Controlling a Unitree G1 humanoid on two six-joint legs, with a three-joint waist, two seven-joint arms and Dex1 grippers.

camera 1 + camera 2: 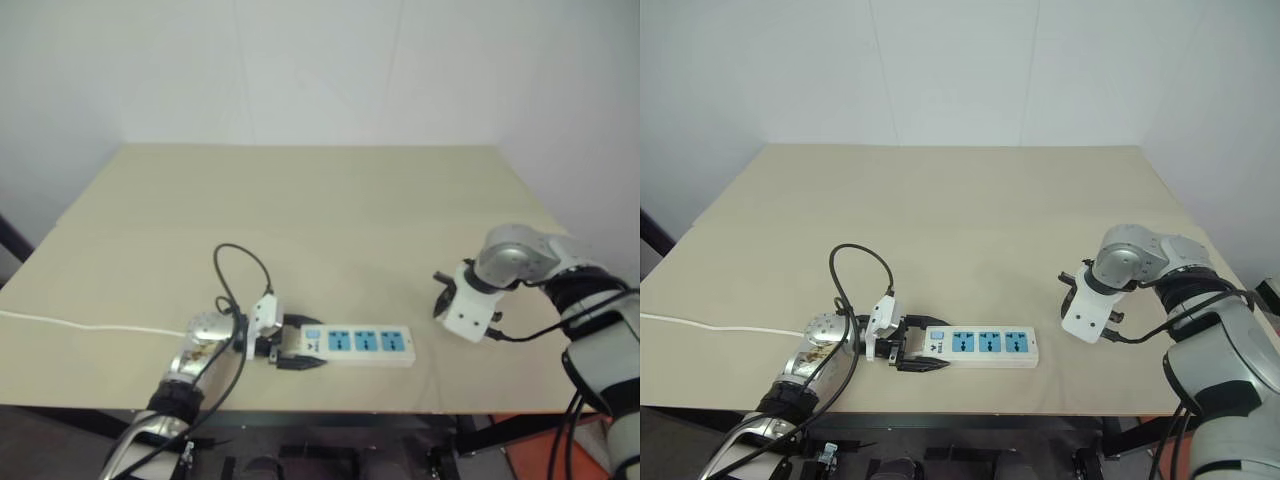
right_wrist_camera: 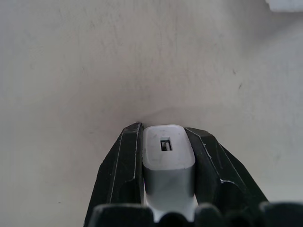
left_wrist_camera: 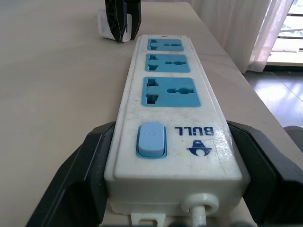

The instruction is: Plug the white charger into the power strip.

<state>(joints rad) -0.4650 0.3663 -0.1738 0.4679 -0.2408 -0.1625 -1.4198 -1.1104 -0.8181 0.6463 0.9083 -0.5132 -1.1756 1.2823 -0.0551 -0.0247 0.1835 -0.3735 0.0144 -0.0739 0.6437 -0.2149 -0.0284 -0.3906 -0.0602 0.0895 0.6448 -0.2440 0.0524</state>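
White charger (image 2: 168, 156) pinched in my right gripper (image 2: 169, 152) — left gripper (image 3: 170, 156), jaws wide, braces the power strip (image 3: 173, 118); plugging in remains.

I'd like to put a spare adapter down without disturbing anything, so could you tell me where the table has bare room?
The far half of the table, up to the wall, is bare. So is the stretch between the power strip and the right claw holding the white charger. It is crowded at the near left: left claw, cables and cord.
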